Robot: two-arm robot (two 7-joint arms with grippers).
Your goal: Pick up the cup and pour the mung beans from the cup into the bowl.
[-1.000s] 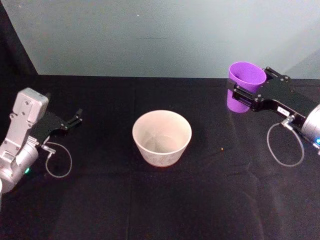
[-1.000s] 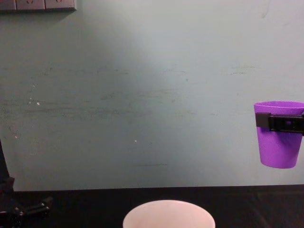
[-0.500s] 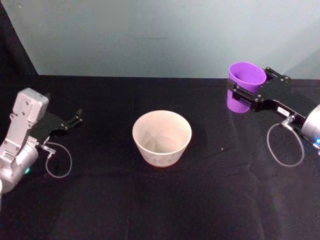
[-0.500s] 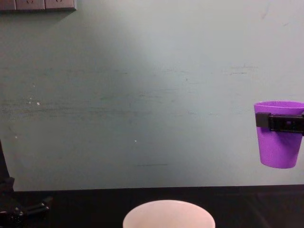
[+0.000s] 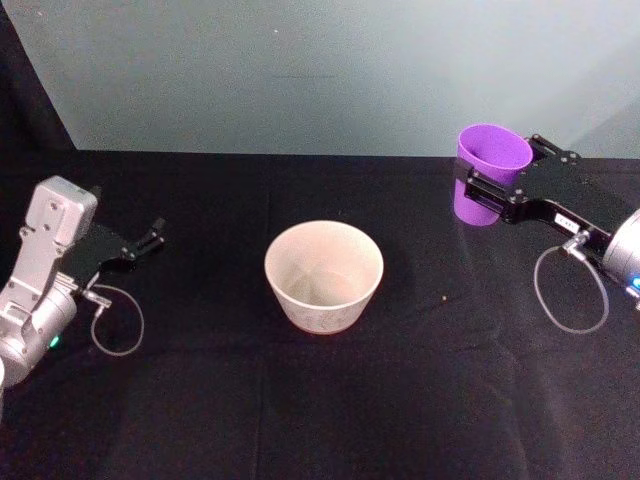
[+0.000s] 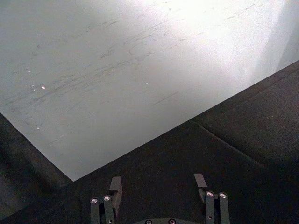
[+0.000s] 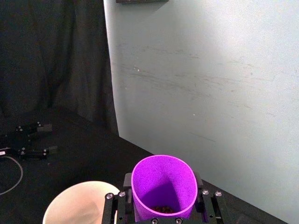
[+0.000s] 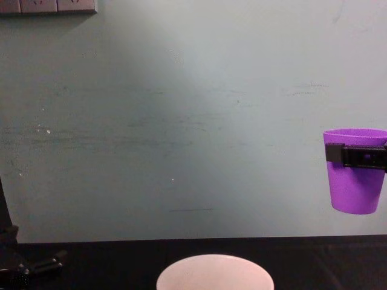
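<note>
The purple cup [image 5: 487, 175] hangs upright in the air at the right, well above the black table, with my right gripper [image 5: 492, 184] shut around its upper body. Its side shows in the chest view as cup [image 8: 354, 170], and the right wrist view looks down into the cup [image 7: 163, 186], where a few dark mung beans [image 7: 163, 209] lie at the bottom. The white bowl [image 5: 323, 276] stands at the table's middle, to the left of the cup and lower; its rim shows as bowl [image 8: 214, 272] and bowl [image 7: 78, 203]. My left gripper [image 5: 150, 237] rests open at the far left.
A black cloth covers the table [image 5: 300, 420], with a pale wall [image 5: 320, 70] behind it. One small speck [image 5: 444, 297] lies on the cloth right of the bowl. A cable loop [image 5: 570, 290] hangs under my right wrist.
</note>
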